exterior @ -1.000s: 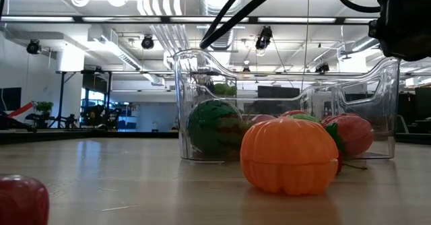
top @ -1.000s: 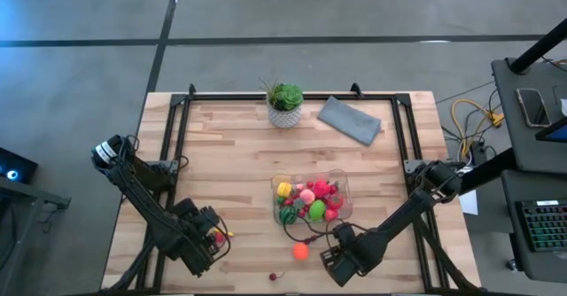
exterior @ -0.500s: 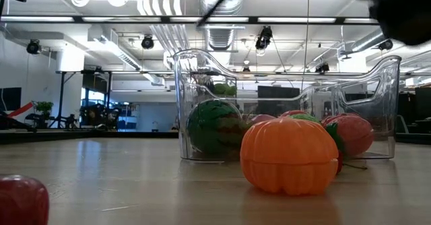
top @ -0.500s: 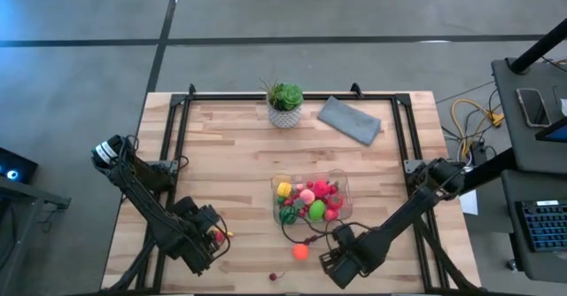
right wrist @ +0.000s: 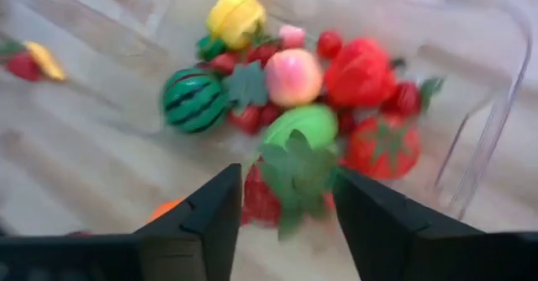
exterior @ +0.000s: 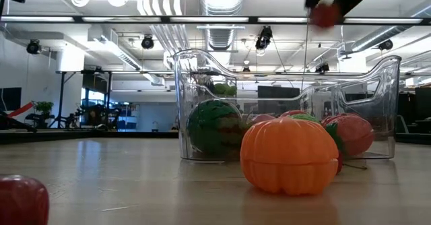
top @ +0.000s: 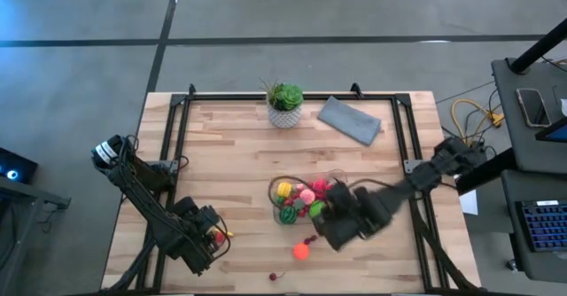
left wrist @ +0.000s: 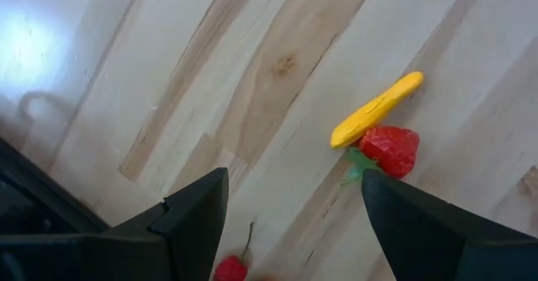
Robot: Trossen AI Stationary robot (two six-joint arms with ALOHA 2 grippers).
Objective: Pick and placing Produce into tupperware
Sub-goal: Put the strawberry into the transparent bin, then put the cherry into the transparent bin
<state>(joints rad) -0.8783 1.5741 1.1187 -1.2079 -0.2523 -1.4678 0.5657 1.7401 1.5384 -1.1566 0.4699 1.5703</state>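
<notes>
The tupperware (top: 310,198) (exterior: 283,110) is a clear tub on the wooden table, with several toy pieces inside: a striped melon (right wrist: 195,100), a tomato (right wrist: 382,145), and yellow, pink and green pieces. My right gripper (top: 326,225) (right wrist: 286,176) hovers over the tub's near edge, shut on a red strawberry (right wrist: 282,188) (exterior: 325,14). An orange pumpkin (top: 301,251) (exterior: 289,155) rests on the table before the tub. My left gripper (top: 208,238) (left wrist: 294,180) is open above a strawberry (left wrist: 388,149) and a yellow banana (left wrist: 376,108) lying near the table's near left. My right gripper pinches the red strawberry between its two fingers, with the green leafy top (right wrist: 290,167) turned toward the wrist camera. It is lifted clear, high above the table, and shows in the low view over the tub's rim.
A red piece (top: 274,276) (exterior: 20,198) lies near the table's near edge, and a cherry (top: 308,240) lies beside the pumpkin. Another cherry (left wrist: 229,268) lies under my left gripper. A potted plant (top: 284,104) and a folded grey cloth (top: 349,119) sit along the far edge.
My right gripper has risen from low by the table's near edge and swung toward the far side and left, up to the tub, carrying the red strawberry. In the low view the strawberry now shows aloft above the tub. The left arm has kept still.
</notes>
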